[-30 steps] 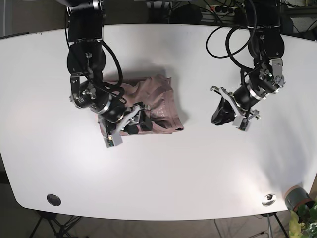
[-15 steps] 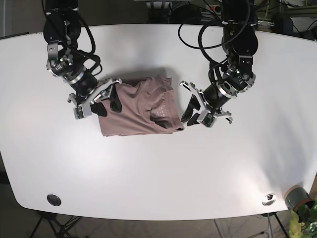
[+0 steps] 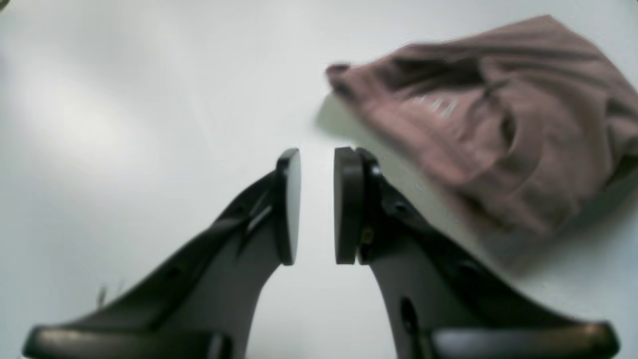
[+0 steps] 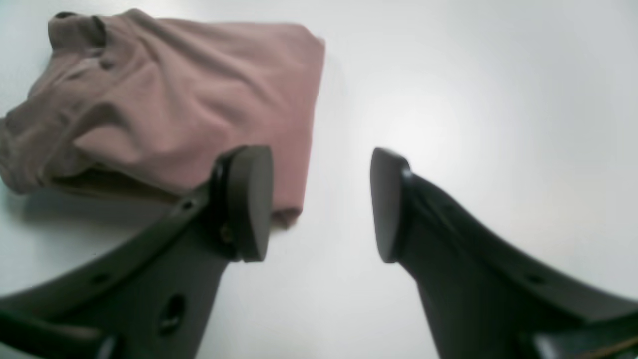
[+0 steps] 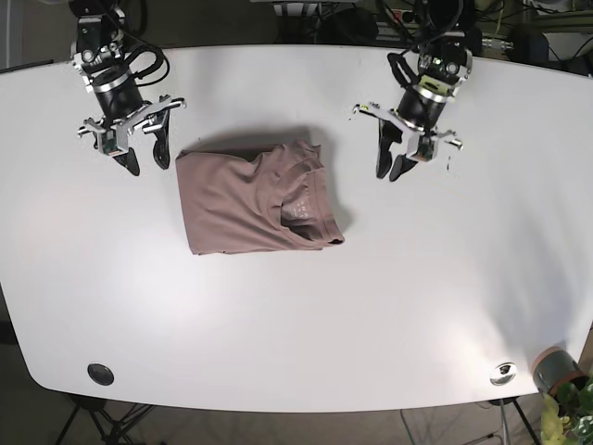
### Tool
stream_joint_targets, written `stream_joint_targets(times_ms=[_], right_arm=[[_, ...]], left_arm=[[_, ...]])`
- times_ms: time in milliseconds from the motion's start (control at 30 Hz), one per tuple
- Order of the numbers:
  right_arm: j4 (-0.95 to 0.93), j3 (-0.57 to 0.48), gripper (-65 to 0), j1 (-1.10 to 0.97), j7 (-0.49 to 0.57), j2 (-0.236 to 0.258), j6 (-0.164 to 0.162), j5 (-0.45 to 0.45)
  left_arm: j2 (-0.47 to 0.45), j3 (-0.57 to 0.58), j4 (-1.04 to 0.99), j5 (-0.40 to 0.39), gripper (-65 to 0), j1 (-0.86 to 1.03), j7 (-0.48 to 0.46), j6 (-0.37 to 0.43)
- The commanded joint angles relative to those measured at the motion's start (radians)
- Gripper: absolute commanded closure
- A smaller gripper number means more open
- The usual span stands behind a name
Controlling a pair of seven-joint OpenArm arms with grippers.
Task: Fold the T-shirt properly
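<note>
The dusty-pink T-shirt [image 5: 250,199] lies folded into a rough rectangle in the middle of the white table [image 5: 306,315], its neckline part rumpled on the right side. My left gripper [image 5: 389,171] hangs to the shirt's right and further back, apart from it. In the left wrist view, the left gripper [image 3: 316,204] shows only a narrow gap, nothing in it, with the T-shirt [image 3: 488,124] ahead to the right. My right gripper [image 5: 146,162] stands open off the shirt's back left corner. The right wrist view shows the right gripper [image 4: 321,204] about half open and empty, beside the T-shirt [image 4: 189,109].
A black round fitting [image 5: 100,374] sits near the front left edge and a silver one [image 5: 503,373] near the front right. A small pot with a plant [image 5: 559,373] stands beyond the front right corner. Cables hang behind the back edge.
Both arms have drawn back from the shirt toward the table's far edge. The right gripper, which was over the cloth a second ago, is now clear of it; the shirt lies much as before.
</note>
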Motion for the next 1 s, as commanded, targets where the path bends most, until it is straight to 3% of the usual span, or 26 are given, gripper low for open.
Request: stream_joint_targets(times_ms=[0, 167, 400, 733, 967], right_arm=[[-0.011, 0.036, -29.0, -0.027, 0.099, -0.026, 0.001, -0.047], [-0.094, 0.056, -29.0, -0.104, 0.218, -0.034, 0.001, -0.068], [-0.139, 0.05, -29.0, -0.242, 0.286, -0.031, 0.001, -0.068], [-0.08, 0.021, -29.0, -0.506, 0.284, -0.023, 0.001, -0.001], [-0.198, -0.094, -29.0, -0.609, 0.289, 0.019, 0.001, 0.002]], left_arm=[[0.001, -0.034, 0.02, -0.011, -10.0, 0.044, -0.069, 0.005], [0.013, -0.078, 0.025, -0.014, -5.1, 0.178, -0.146, 0.005], [0.014, -0.146, 0.076, -0.014, -3.6, 0.353, -0.149, 0.005], [0.103, -0.215, 0.116, -0.012, -3.6, 0.6, -0.149, 0.003], [0.11, -0.224, -0.058, -0.012, -3.6, 0.646, -0.149, 0.006]])
